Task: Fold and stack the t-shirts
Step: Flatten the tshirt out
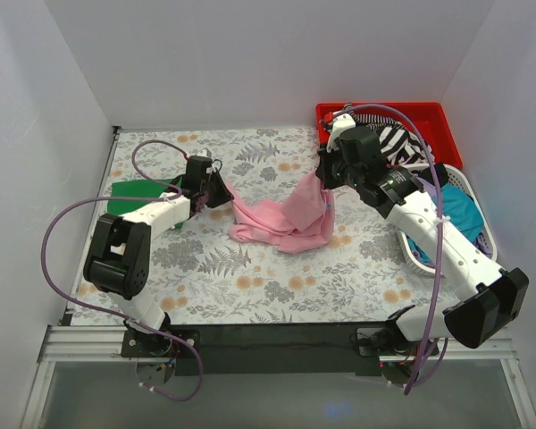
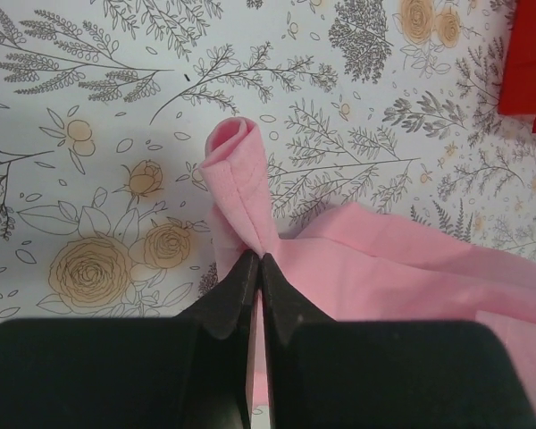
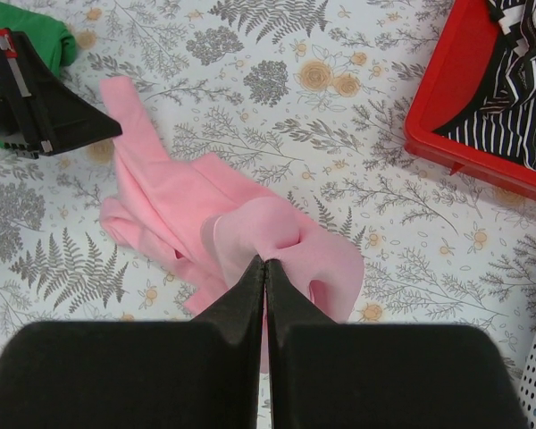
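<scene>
The light pink t-shirt (image 1: 286, 219) lies crumpled mid-table, held up at two ends. My left gripper (image 1: 221, 189) is shut on its left edge (image 2: 237, 192), the cloth pinched between the fingertips. My right gripper (image 1: 322, 172) is shut on its right part (image 3: 277, 232) and holds it lifted above the table. The dark green t-shirt (image 1: 138, 198) lies folded at the left, behind the left arm; it also shows in the right wrist view (image 3: 36, 36). A black-and-white striped shirt (image 1: 395, 141) lies in the red bin (image 1: 447, 125). A teal shirt (image 1: 460, 214) lies in the white basket (image 1: 482, 234).
The red bin stands at the back right, the white basket in front of it along the right edge. The table has a floral cover (image 1: 277, 286). White walls close in the left, back and right sides.
</scene>
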`<state>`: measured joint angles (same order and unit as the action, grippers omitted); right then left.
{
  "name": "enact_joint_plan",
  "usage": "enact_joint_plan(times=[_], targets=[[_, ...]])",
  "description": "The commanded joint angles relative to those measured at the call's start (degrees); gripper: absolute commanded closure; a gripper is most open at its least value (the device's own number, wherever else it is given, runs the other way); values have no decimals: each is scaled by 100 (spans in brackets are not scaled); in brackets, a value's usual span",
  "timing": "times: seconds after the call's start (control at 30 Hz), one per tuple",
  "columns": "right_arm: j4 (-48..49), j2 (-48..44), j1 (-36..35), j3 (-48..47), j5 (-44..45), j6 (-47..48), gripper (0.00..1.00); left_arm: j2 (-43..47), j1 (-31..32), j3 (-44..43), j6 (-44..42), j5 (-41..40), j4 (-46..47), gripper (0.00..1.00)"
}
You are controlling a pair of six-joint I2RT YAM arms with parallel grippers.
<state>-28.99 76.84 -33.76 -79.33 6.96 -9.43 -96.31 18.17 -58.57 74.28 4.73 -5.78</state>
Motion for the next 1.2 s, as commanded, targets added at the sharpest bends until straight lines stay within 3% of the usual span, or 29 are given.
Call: enact_joint_plan(times=[0.0, 0.07, 0.17, 0.3, 0.37, 0.63, 0.97, 1.17], targets=[[289, -169, 10, 75, 51, -6, 99, 166, 11, -173, -116, 116, -99, 100], [280, -178, 10, 84, 77, 3, 99, 122, 11, -208, -116, 124, -125, 100], [280, -187, 10, 93, 95, 3, 99, 51, 11, -243, -116, 221, -169, 86], [289, -187, 10, 93, 77, -6, 99, -72, 11, -304, -124, 291, -152, 81], [289, -178, 10, 119, 95, -15, 99, -107, 11, -305, -124, 309, -151, 100], [289, -213, 10, 155, 86, -24, 99, -90, 11, -322, -160, 388, -107, 100], [272, -187, 18, 216, -2, -50, 99, 956, -86, -1051, -221, 1021, -634, 100], [245, -292, 18, 251, 270, -76, 99, 1414, -121, -664, -159, 432, -704, 100]])
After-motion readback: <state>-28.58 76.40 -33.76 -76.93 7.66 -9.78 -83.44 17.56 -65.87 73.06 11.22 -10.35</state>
